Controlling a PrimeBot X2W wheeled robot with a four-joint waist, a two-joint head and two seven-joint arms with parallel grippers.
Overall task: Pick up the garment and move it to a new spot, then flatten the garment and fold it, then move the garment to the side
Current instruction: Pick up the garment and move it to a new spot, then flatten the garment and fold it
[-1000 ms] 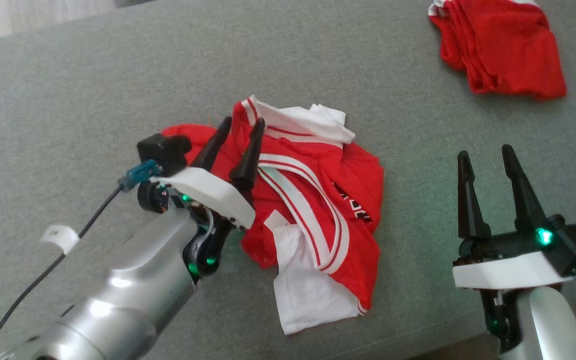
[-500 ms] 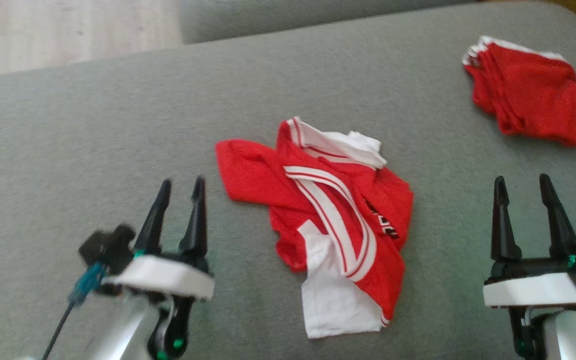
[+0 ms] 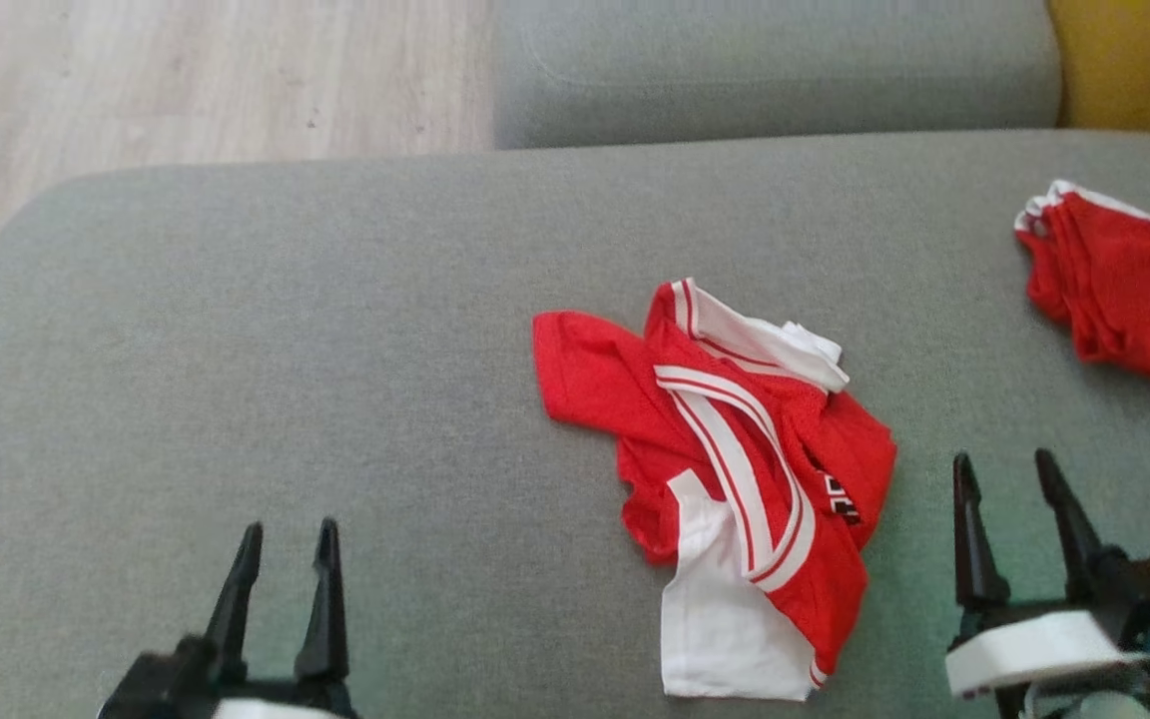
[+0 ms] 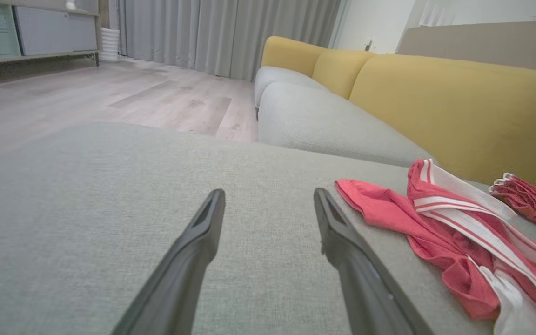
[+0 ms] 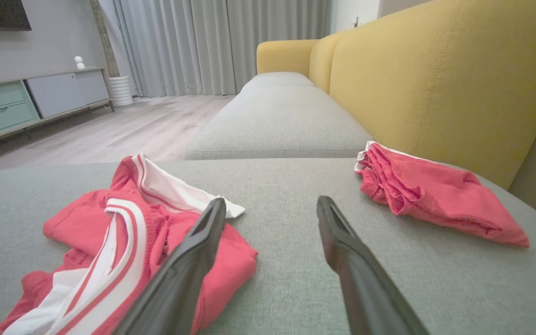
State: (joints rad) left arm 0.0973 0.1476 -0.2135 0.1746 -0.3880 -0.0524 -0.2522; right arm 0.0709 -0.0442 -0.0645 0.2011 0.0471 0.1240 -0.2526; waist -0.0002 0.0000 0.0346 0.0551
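A crumpled red garment (image 3: 735, 469) with white stripes and white panels lies in a heap on the grey sofa cushion (image 3: 286, 350), right of centre. My left gripper (image 3: 286, 539) stands open at the lower left, well clear of the cloth, fingers empty. At the lower right my right gripper (image 3: 1004, 469) is open too, just right of the heap and not touching it. The left wrist view has the garment (image 4: 440, 223) off to the right of the open gripper (image 4: 268, 200). In the right wrist view the garment (image 5: 123, 232) lies left of the open gripper (image 5: 270, 207).
A second, folded red garment (image 3: 1124, 280) rests at the cushion's far right (image 5: 431, 195). Another grey seat cushion (image 3: 765, 70) adjoins at the back, with a yellow backrest (image 5: 440, 79) along the right. Wooden floor (image 3: 186, 80) lies beyond the cushion's left and far edges.
My left gripper has let go of the garment and pulled back to the lower left. The head camera has tilted up, so the whole scene sits lower. The heap lies still.
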